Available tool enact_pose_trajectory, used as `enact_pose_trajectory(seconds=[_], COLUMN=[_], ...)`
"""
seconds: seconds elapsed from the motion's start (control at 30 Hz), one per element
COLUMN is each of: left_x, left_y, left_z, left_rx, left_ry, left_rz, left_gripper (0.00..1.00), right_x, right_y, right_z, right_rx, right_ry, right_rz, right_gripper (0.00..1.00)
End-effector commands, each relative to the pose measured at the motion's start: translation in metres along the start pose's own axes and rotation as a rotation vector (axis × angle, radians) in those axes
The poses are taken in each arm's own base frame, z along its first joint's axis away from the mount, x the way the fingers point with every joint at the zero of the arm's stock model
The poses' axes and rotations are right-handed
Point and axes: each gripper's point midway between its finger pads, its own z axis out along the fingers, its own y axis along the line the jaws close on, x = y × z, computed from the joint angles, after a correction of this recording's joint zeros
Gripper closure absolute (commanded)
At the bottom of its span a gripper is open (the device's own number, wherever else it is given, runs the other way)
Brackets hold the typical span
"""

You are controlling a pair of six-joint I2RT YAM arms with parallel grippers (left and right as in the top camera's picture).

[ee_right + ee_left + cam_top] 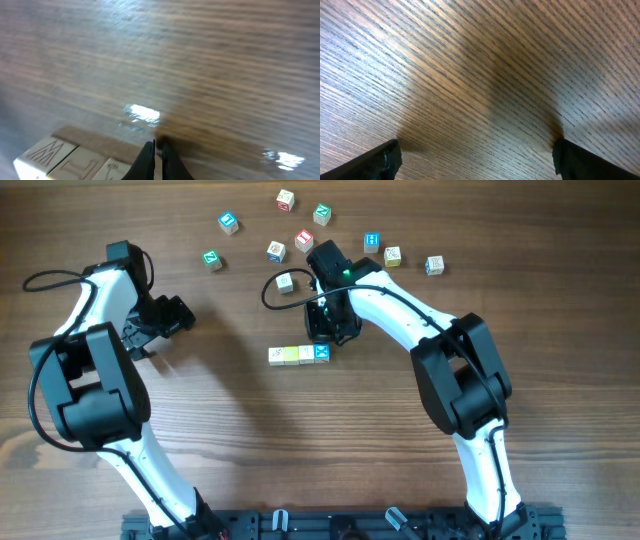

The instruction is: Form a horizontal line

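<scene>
**Closed jaws at the row's right end**

Overhead: the horizontal line (298,354) lies mid-worktop (200,440). I count four touching cubes, as far as I can tell, with the blue-faced cube (321,352) at the right end. My right arm (400,315) reaches in, its jaws just beyond that end on the far side. The loose cubes (304,240) are scattered farther back, apart from the row. The left arm (110,340) sits well off to the side.

I judge the step to be squaring up the end cube before another is fetched. To do it well I would push low and slowly, flat against the cube's face, so its neighbours don't skew.

Left wrist: the left jaws are spread wide, with a fingertip (382,162) in each lower corner and only bare wood between them.

Right wrist: the right jaws are pressed together, and the fingers (142,165) pinch nothing. They hang low over the worktop just beside the horizontal line (60,160), whose lettered tops show at lower left. The picture is blurred, so I cannot tell whether the tips touch a cube.
</scene>
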Motion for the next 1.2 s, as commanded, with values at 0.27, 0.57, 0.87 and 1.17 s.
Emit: enact_pose_trajectory(seconds=[0.27,0.57,0.87,1.17], left_x=[-0.003,-0.003,-0.003,-0.003], left_y=[-0.001,-0.001,-0.001,-0.001], left_z=[0.004,0.004,0.004,0.004], left_rx=[-0.002,-0.002,-0.002,-0.002], left_ry=[0.002,0.002,0.002,0.002], left_rz=[0.000,0.000,0.000,0.000], left_gripper=[0.00,0.00,0.00,0.00], right_x=[-0.011,-0.106,-0.131,-0.115], right_y=[-0.036,0.056,0.072,0.064], right_z=[-0.011,-0.217,-0.137,0.002], right_rx=[0.096,-0.060,-0.041,0.025], right_ry=[0.011,-0.452,-0.439,-0.262], right_rz=[0.043,-0.147,-0.186,-0.213], right_gripper=[0.88,0.40,0.00,0.00])
